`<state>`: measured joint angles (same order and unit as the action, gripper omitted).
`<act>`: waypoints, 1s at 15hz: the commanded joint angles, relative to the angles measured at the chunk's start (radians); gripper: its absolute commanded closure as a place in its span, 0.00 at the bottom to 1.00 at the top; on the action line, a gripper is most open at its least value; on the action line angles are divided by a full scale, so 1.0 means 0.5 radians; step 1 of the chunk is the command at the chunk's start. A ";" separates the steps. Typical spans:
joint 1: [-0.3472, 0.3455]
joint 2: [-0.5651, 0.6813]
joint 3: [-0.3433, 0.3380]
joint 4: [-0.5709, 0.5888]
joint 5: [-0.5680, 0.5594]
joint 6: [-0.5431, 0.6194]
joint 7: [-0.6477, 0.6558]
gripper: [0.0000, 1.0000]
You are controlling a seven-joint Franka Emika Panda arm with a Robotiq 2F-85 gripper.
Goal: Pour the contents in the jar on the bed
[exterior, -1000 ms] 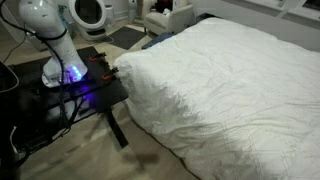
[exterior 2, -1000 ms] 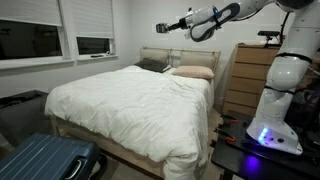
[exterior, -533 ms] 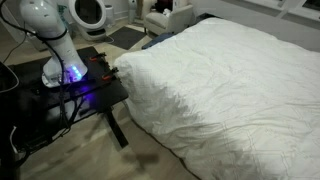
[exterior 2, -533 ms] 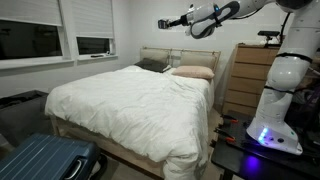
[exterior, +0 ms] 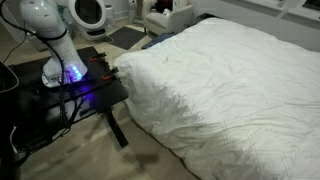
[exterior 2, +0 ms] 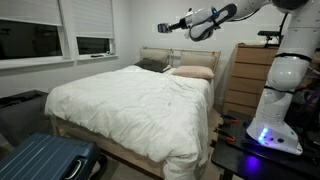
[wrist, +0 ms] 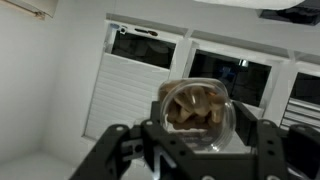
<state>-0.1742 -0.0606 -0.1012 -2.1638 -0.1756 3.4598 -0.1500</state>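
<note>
In the wrist view my gripper (wrist: 197, 135) is shut on the jar (wrist: 196, 118), a small clear jar lying roughly level with its round end toward the camera. The contents (wrist: 192, 108), tan-brown bits, sit inside it. In an exterior view the gripper (exterior 2: 163, 27) is held high in the air above the head of the bed (exterior 2: 130, 100); the jar there is only a tiny dark shape. The bed's white wrinkled duvet (exterior: 220, 90) fills much of an exterior view, where the gripper is out of frame.
The robot base (exterior 2: 275, 100) stands on a black table with blue light (exterior: 75, 85) beside the bed. Pillows (exterior 2: 190, 72) and a headboard are under the gripper. A wooden dresser (exterior 2: 245, 75) stands by the wall, a blue suitcase (exterior 2: 45, 160) on the floor, and windows with blinds (wrist: 135, 85) behind.
</note>
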 commanded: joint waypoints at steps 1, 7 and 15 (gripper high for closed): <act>0.030 -0.001 -0.027 0.002 0.010 -0.006 -0.010 0.30; 0.041 0.063 -0.014 0.389 -0.067 -0.002 -0.132 0.55; 0.071 0.468 -0.028 1.288 -0.086 -0.011 -0.248 0.55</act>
<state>-0.1449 0.0602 -0.1007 -1.7166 -0.1938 3.4553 -0.2540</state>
